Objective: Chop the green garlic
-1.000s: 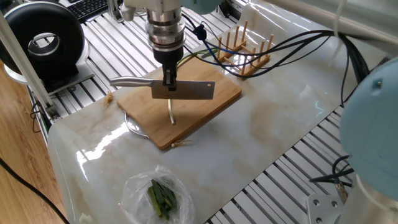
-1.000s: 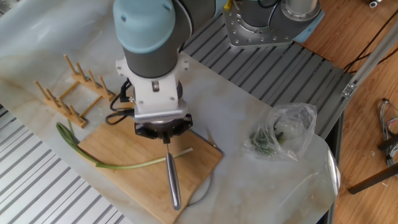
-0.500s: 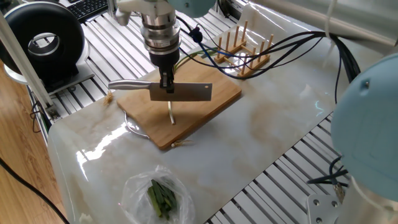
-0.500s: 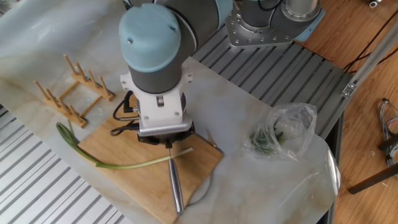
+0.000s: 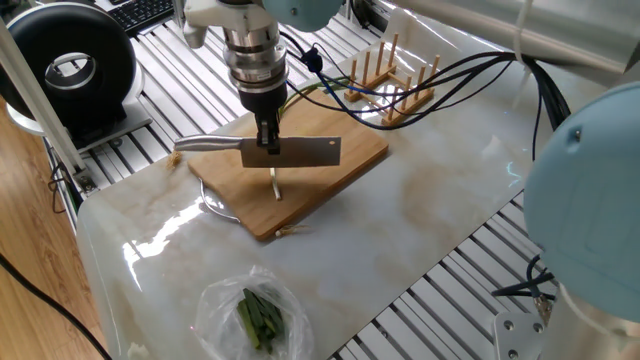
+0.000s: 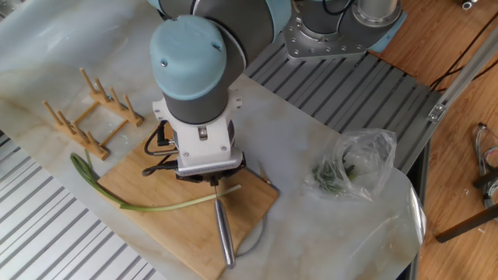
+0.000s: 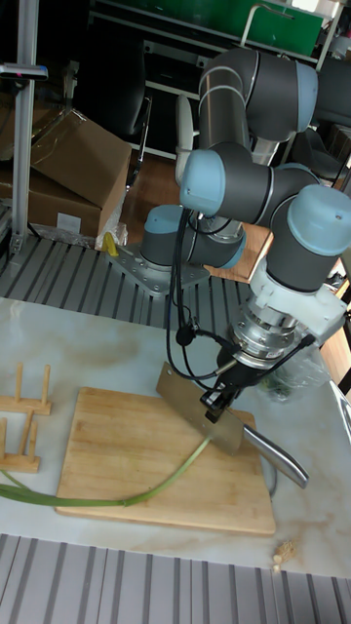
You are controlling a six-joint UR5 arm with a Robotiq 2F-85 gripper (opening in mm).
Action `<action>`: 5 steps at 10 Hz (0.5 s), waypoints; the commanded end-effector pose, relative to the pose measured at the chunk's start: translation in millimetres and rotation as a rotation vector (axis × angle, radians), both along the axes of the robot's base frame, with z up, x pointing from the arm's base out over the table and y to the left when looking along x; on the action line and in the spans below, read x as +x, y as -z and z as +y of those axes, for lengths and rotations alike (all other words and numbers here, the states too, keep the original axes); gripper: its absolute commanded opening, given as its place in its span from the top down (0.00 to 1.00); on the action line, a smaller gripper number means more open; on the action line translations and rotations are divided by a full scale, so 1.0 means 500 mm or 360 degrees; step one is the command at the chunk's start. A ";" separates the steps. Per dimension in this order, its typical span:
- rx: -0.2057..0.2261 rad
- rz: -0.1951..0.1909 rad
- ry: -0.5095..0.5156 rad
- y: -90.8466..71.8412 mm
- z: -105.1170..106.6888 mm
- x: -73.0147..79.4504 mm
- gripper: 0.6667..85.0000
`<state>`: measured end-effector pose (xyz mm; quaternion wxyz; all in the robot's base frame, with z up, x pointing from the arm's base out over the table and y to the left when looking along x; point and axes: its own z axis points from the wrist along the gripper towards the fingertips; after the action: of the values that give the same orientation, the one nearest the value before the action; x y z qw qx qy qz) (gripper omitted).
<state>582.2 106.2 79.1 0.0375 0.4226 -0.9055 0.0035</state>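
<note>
Pincer (image 5: 270, 140) clamps a cleaver (image 5: 300, 151) over the green garlic (image 6: 167, 206) — no writing legible.

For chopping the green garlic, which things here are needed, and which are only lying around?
Needed:
- green garlic
- knife, held in the gripper
- cutting board

Only lying around:
- wooden rack
- plastic bag of dark greens
- black fan

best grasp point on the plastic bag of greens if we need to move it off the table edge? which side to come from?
Likely the crumpled upper folds of the plastic bag, from straight above. It lies slumped and loose on the marble table, so there is no firm side wall to pinch, and the dark leaf bundle sits low inside. The gripper is now shut on the knife, so that must be set down first.
</note>
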 end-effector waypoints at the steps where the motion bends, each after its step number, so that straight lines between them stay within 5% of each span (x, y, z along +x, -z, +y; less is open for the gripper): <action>1: 0.0038 0.0018 -0.0007 0.006 0.013 -0.006 0.99; 5: 0.0036 0.0000 0.0019 0.004 0.013 -0.001 0.99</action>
<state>580.8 109.7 75.9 0.0373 0.4237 -0.9050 -0.0011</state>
